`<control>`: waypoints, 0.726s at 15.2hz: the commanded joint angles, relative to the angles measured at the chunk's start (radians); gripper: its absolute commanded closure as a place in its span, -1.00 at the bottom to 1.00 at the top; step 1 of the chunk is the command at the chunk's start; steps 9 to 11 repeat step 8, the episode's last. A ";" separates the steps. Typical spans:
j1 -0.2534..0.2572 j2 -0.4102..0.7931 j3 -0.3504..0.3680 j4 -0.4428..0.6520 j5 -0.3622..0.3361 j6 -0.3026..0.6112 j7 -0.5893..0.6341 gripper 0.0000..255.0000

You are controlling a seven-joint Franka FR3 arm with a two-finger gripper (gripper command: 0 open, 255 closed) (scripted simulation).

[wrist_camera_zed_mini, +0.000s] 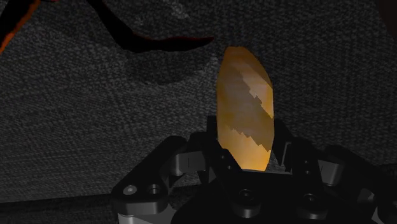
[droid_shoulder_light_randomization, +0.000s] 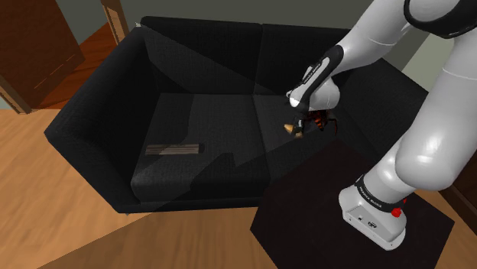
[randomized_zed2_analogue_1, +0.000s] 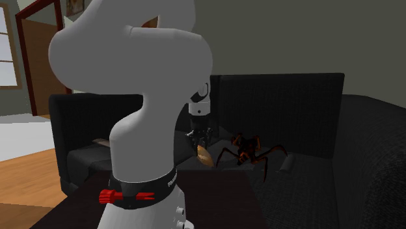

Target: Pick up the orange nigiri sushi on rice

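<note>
The orange nigiri sushi (wrist_camera_zed_mini: pixel 247 108) is a long, orange-striped piece standing up between the two black fingers, which clasp its lower end. My gripper (wrist_camera_zed_mini: pixel 247 160) is shut on it. In the shoulder view the gripper (droid_shoulder_light_randomization: pixel 298 130) hangs over the right seat cushion of the black sofa (droid_shoulder_light_randomization: pixel 199 164), and the nigiri (droid_shoulder_light_randomization: pixel 290 128) shows as a small orange spot at its tip. In the second exterior view the nigiri (randomized_zed2_analogue_1: pixel 205 156) hangs below the gripper (randomized_zed2_analogue_1: pixel 202 142), close over the seat.
A black and orange spider figure (droid_shoulder_light_randomization: pixel 322 121) (randomized_zed2_analogue_1: pixel 246 149) sits on the cushion right beside the gripper. A flat brown strip (droid_shoulder_light_randomization: pixel 173 149) lies on the left cushion. The dark stand top (droid_shoulder_light_randomization: pixel 336 206) fronts the sofa. Sofa arm and backrest bound the seat.
</note>
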 commanded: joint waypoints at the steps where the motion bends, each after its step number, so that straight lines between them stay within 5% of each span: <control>1: 0.025 -0.040 -0.035 -0.010 -0.044 -0.029 0.031 1.00; 6: 0.063 -0.131 -0.098 -0.023 -0.155 -0.099 0.112 1.00; 11: 0.061 -0.133 -0.097 -0.024 -0.159 -0.101 0.115 1.00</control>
